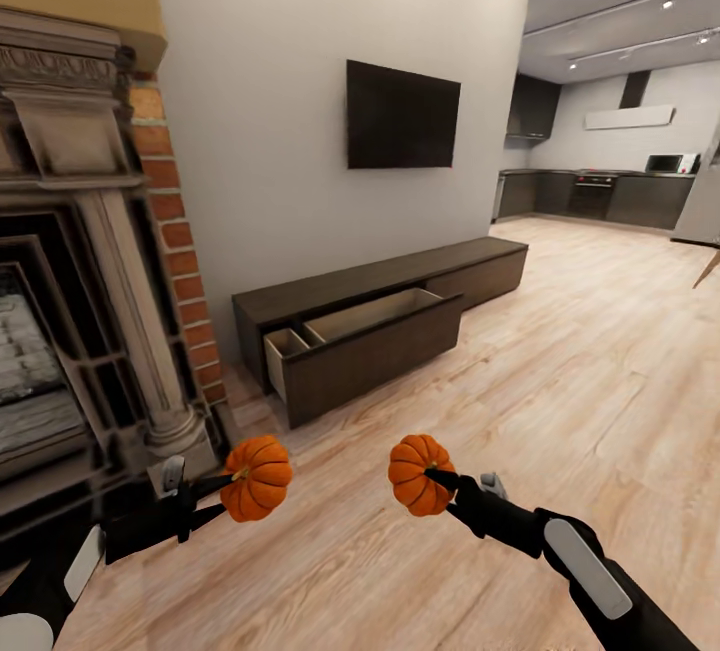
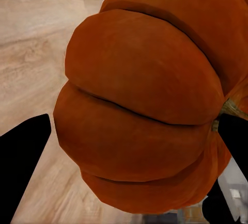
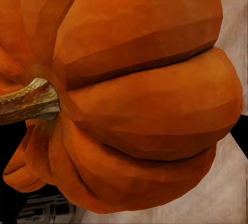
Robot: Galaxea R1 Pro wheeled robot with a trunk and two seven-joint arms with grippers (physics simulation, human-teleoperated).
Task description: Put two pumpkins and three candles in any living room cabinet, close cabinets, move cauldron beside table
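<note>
While each pincer clenches a pumpkin — left (image 1: 258,477), right (image 1: 420,474) — the long cabinet (image 1: 380,326) stretches rightward, drawer open.

Room fixtures, living area with kitchen beyond

Brick fireplace (image 1: 70,261) with carved stone surround, at left; black wall-mounted television (image 1: 402,117) on white wall; light wood plank floor (image 1: 560,381) throughout; dark kitchen units (image 1: 600,197) at far end, microwave (image 1: 664,163) on top; white range hood (image 1: 630,117) above; ceiling track lights (image 1: 640,26).
</note>
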